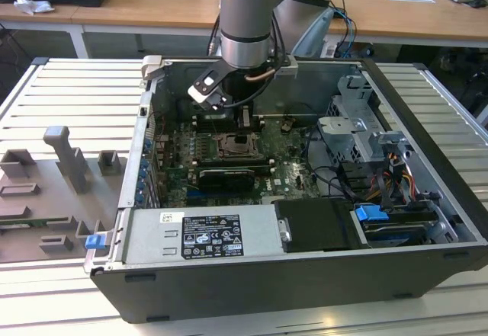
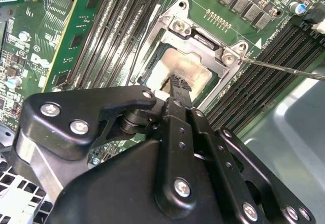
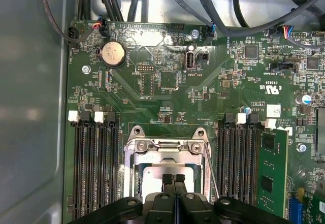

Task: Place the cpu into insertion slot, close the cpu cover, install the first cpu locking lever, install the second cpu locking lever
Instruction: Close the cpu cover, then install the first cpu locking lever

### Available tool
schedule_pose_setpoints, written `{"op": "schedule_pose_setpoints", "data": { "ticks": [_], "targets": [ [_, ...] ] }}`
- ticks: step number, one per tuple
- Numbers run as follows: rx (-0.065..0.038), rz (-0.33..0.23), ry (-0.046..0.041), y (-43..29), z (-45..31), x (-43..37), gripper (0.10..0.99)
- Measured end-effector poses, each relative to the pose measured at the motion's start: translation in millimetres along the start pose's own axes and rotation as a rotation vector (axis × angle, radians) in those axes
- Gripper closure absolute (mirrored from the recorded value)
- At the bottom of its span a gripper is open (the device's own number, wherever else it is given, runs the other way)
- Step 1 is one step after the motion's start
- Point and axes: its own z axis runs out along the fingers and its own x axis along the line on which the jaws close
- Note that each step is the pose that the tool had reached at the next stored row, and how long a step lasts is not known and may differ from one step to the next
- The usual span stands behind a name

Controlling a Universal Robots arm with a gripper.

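The gripper has its fingers pressed together with nothing between them, tips just over the cpu. The cpu lies in the insertion slot, with the cpu cover framing it. A thin wire lever runs beside the slot. Well apart from the slot, the power supply carries a white printed label.

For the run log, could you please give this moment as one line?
gripper: shut, tips over cpu | cpu: in insertion slot | cpu cover: down
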Motion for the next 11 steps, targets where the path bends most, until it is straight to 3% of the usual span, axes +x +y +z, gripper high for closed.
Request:
{"op": "schedule_pose_setpoints", "data": {
  "ticks": [11],
  "targets": [
    [0.0,0.0,0.0001,0.2,-5.8,-0.2,0.98]
  ]
}}
